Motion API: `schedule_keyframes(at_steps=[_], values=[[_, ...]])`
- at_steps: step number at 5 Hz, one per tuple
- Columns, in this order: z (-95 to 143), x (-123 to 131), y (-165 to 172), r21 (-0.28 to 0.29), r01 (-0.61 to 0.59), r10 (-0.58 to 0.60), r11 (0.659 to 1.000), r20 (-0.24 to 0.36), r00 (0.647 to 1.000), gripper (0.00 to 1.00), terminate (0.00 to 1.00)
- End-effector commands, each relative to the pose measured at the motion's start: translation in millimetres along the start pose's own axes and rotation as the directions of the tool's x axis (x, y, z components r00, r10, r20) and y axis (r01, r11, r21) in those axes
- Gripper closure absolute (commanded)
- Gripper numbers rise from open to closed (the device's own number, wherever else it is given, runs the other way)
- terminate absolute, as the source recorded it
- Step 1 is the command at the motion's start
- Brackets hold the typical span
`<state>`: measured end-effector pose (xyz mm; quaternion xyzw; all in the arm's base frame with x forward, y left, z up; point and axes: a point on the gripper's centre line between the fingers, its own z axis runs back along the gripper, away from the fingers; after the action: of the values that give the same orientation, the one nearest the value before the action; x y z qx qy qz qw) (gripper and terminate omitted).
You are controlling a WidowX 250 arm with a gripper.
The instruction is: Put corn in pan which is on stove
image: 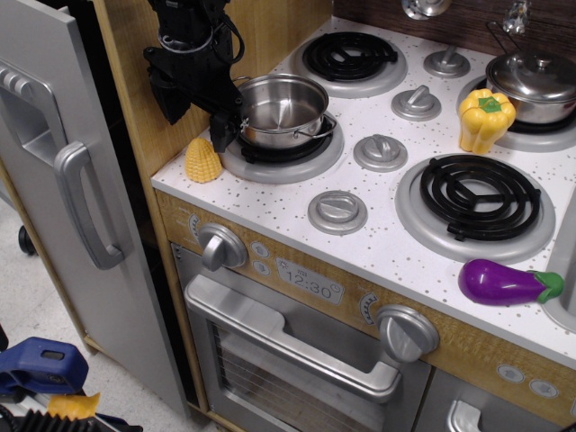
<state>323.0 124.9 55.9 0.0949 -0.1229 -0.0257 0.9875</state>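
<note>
Pan on the stove's front-left burner; pepper, lidded pot, eggplant sit well right. Tool spread, empty, beside pan. Corn on corner, just below tool.

matte black pincer, black cables

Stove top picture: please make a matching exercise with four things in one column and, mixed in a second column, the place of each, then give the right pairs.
Things:
1. corn
2. pan
3. bell pepper
4. eggplant

Places:
A. on the front left burner of the stove
B. near the front right edge of the stove top
C. at the front left corner of the stove top, beside the burner ring
D. beside the lidded pot at the back right

Pairs: 1-C, 2-A, 3-D, 4-B
</note>
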Motion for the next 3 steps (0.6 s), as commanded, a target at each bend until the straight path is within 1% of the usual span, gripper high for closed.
schedule_keyframes(at_steps=[1, 2, 3], values=[[0.0, 0.0, 0.0, 0.000, 0.000, 0.000, 1.000, 0.000, 1.000, 0.00, 0.00], [-13.6, -3.6, 3.4, -0.009, 0.006, -0.005, 1.000, 0.027, 1.000, 0.00, 0.00], [-26.0, -4.6, 9.1, -0.055, 0.022, -0.020, 0.998, 0.049, 0.999, 0.00, 0.00]])
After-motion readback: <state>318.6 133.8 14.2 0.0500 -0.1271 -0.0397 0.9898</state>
